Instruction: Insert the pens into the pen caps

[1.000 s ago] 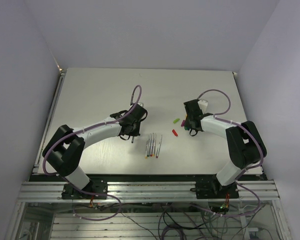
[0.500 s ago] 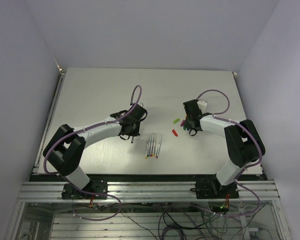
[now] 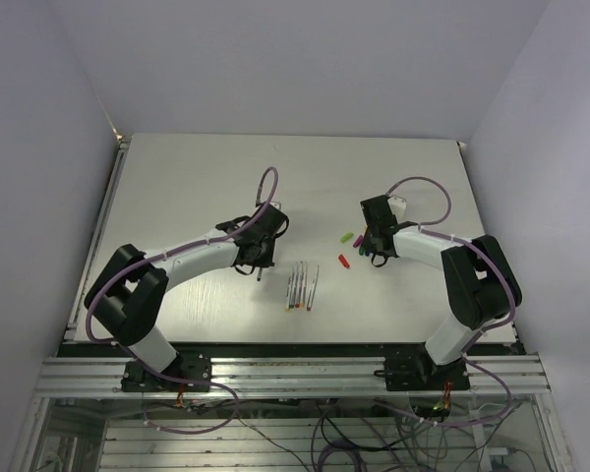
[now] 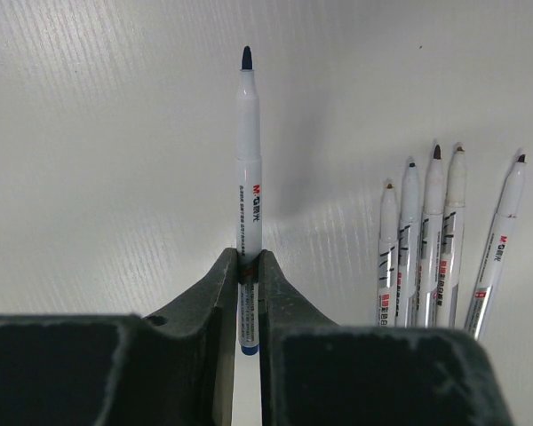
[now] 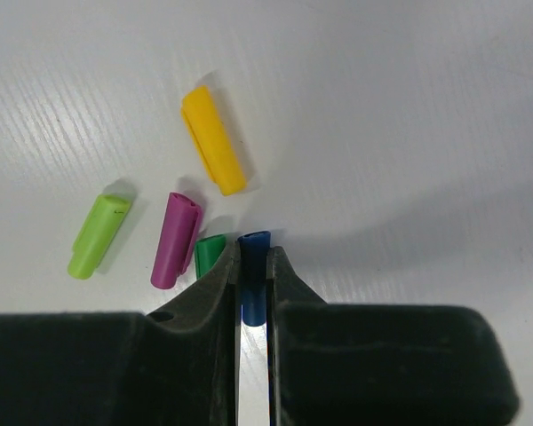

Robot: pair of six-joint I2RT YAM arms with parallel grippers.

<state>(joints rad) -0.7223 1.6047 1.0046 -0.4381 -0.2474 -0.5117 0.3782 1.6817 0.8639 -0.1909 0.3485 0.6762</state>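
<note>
Five pens lie side by side in a row of pens [image 3: 302, 287] on the white table [image 3: 177, 187], near the front edge. The left gripper [image 3: 260, 265] is just to the left of that row. Its two jaws are squeezed tight on one more pen [image 4: 249, 169]. They hold this pen low down, close to its blue end. The long white part and the dark tip stick out past the fingers [image 4: 218, 293]. From the left wrist camera, the held pen points the same way as the row, and it does not touch the row. The right gripper [image 5: 251, 257] is to the right of the row and a bit farther back on the table. Its jaws are pinched shut on a blue cap [image 5: 252, 284]. A dark green cap [image 5: 209, 255] is touching the side of that gripper. A purple cap [image 5: 175, 240], a light green cap [image 5: 98, 235] and a yellow cap [image 5: 213, 140] lie close by on the table. A red cap [image 3: 342, 261] lies between the row and the right gripper. All the caps are to the right of the row.
</note>
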